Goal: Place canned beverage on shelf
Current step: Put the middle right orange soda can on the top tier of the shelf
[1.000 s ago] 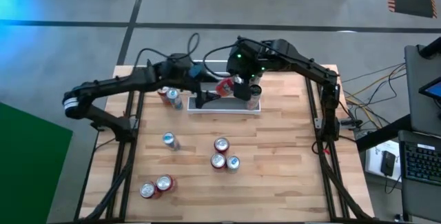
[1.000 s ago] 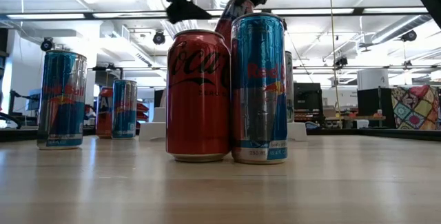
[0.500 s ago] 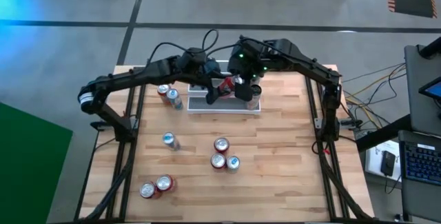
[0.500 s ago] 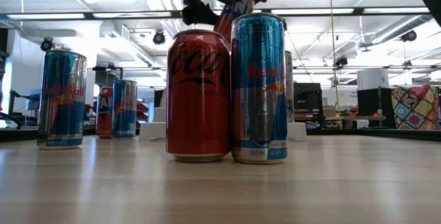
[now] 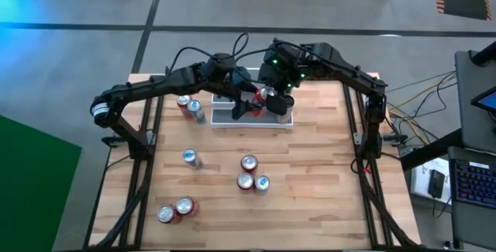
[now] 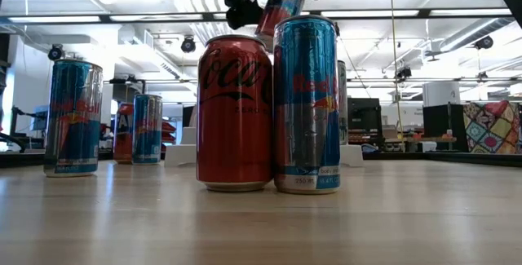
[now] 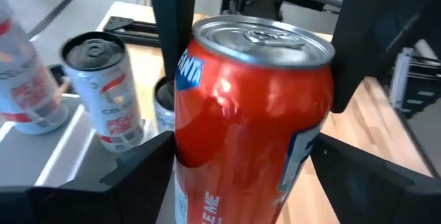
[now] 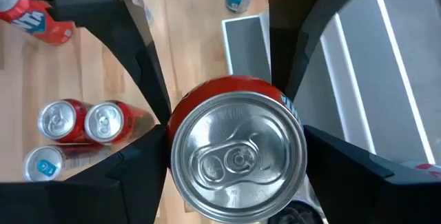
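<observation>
Both tools over the shelf (image 5: 253,118) at far-centre of the desk (image 5: 310,167). Red Fanta can (image 7: 251,120) held in the air above the shelf, tilted in the low view (image 6: 279,8), not yet set on a step. Right tool (image 5: 273,97) clamped on the can from the top end, one finger each side per right wrist view (image 8: 238,156). Left tool (image 5: 242,106) reaching in from the left, fingers (image 7: 138,165) spread either side of the can body; contact with the can not clear, so grip state: cannot tell. Two white-and-red slim cans (image 7: 103,89) standing on the shelf beside the held can. Red cola can (image 6: 235,112) and blue Red Bull can (image 6: 307,102) upright and touching near desk centre. More cans scattered: pair at left of shelf (image 5: 189,107), one blue at mid-left (image 5: 190,158), pair at near-left (image 5: 176,209).
</observation>
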Controlling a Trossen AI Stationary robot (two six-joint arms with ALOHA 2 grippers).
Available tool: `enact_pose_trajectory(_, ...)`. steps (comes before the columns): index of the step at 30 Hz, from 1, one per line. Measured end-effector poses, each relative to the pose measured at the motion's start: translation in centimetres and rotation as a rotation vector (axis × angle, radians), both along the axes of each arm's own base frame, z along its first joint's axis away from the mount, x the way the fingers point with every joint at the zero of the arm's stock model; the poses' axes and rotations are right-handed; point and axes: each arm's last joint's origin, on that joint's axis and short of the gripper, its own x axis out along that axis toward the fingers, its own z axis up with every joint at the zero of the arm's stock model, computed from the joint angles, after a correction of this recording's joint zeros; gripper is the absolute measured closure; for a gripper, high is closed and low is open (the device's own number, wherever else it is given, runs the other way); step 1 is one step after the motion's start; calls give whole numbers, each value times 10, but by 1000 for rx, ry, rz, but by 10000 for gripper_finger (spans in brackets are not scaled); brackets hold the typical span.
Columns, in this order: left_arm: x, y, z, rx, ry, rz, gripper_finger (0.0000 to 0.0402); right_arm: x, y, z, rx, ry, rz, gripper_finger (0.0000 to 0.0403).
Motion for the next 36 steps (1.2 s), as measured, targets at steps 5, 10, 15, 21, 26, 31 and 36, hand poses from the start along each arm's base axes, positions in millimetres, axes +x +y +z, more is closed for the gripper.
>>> enact_pose_trajectory(5,1,0,0,-8,-15,-23,86,0,0,2,4,-18,0,117)
enact_pose_trajectory(10,2,-1,1,-11,-24,-33,96,0,0,2,7,-19,-5,117)
enact_pose_trajectory(15,2,-1,1,-10,-29,-37,123,0,0,2,10,-19,-11,117)
enact_pose_trajectory(21,2,0,1,-3,-30,-36,132,0,0,2,9,-17,-16,117)
enact_pose_trajectory(26,1,2,2,2,-37,-33,132,0,0,2,14,-16,-30,116)
enact_pose_trajectory(31,-4,12,7,16,-65,-7,132,-4,-1,7,14,-37,-85,96)
enact_pose_trajectory(36,-8,30,14,43,-139,60,133,-20,0,22,-76,-71,-198,73)
